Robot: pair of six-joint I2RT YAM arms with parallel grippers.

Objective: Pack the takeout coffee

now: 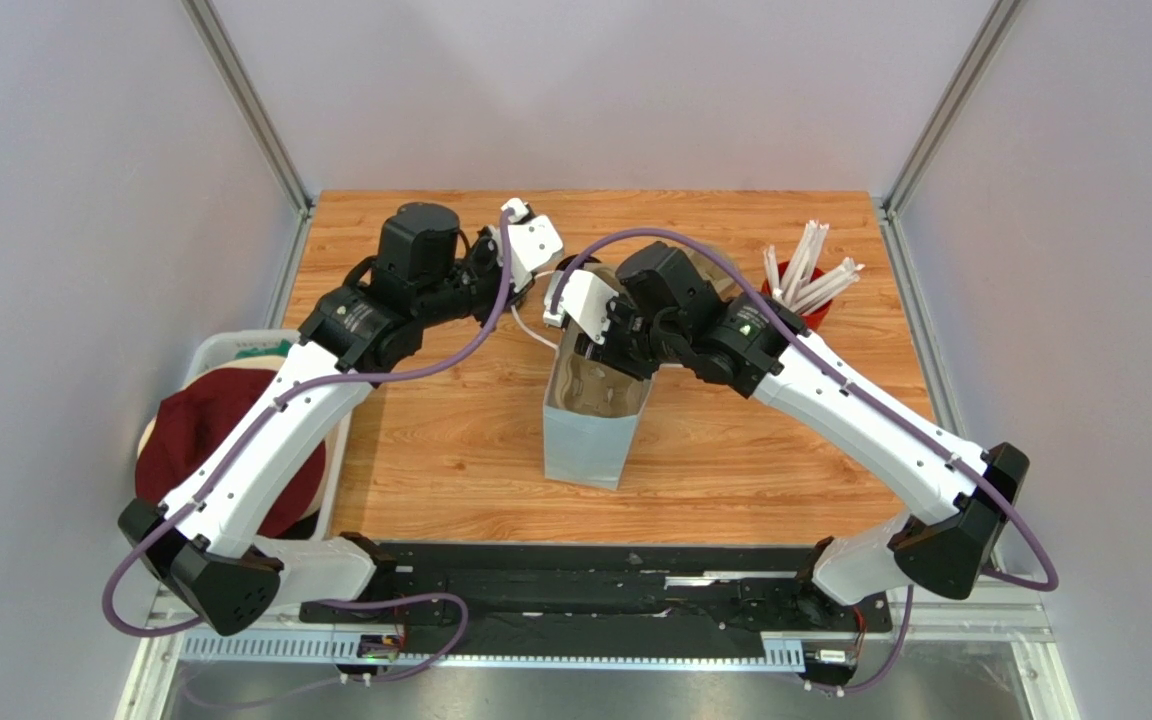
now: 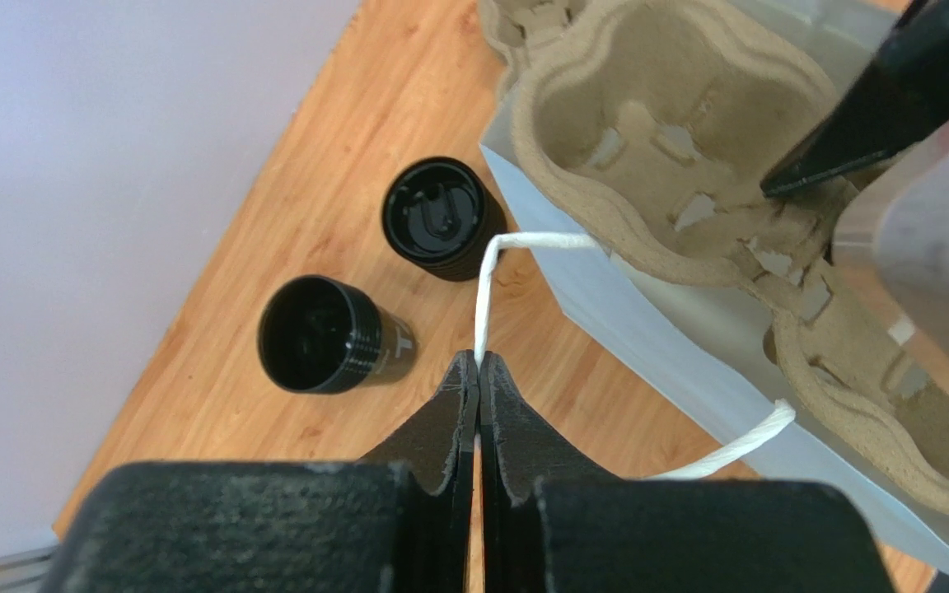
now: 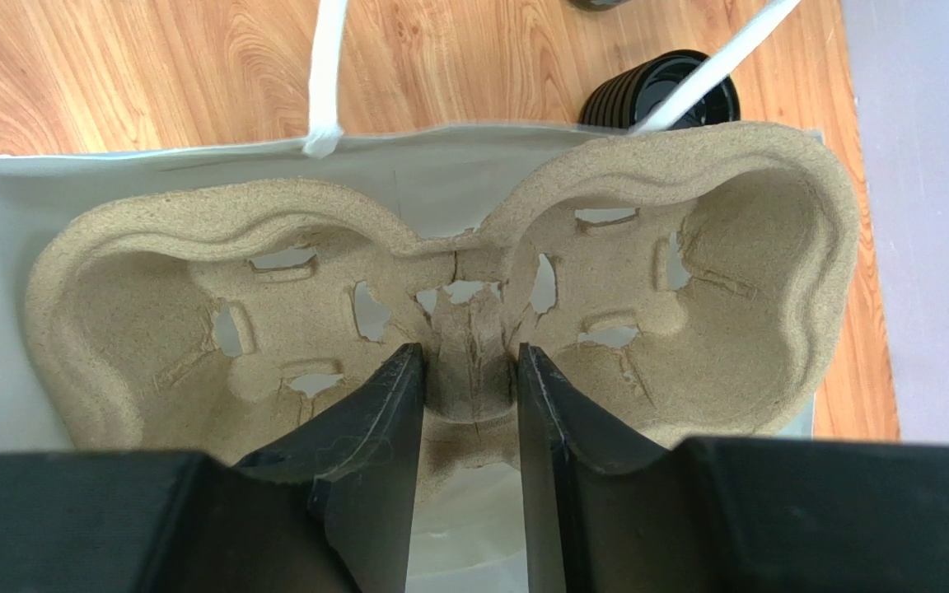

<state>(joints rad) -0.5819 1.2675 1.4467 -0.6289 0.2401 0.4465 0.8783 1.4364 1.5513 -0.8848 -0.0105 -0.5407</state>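
Left arm pose: the left arm (image 1: 274, 435) rises from its base at the near left corner, stretches toward the far side of the table (image 1: 432, 435) and bends inward at the wrist, toward the bag.
Left gripper: the left gripper (image 2: 480, 371) has its jaws pressed together, pinching the white cord handle (image 2: 482, 297) of the bag. It is raised above the wood.
Takeout coffee: the takeout coffee (image 2: 319, 336) is a small black cup standing upright on the table. It sits left of the left gripper's tips and below them, clear of both grippers and outside the bag. Its top looks dark and glossy, and the overhead view hides it under the left arm.
Lids: a short stack of black lids (image 2: 440, 216) stands between the cup and the bag, just beside the bag's wall.
Bag: the white paper bag (image 1: 590, 443) stands upright mid-table with its mouth open.
Carrier: a pulp cup carrier (image 3: 739, 247) sits tilted at the bag's mouth. How deep it sits cannot be told.
Right gripper: the right gripper (image 3: 470, 356) has its jaws set narrow, clamping the carrier's centre ridge between the two wells. The bag stands between it and the coffee.
Right arm pose: the right arm (image 1: 853, 398) reaches from the near right corner diagonally inward, with the wrist over the bag.
Far right: white wrapped straws (image 1: 808, 270) stand in a red holder.
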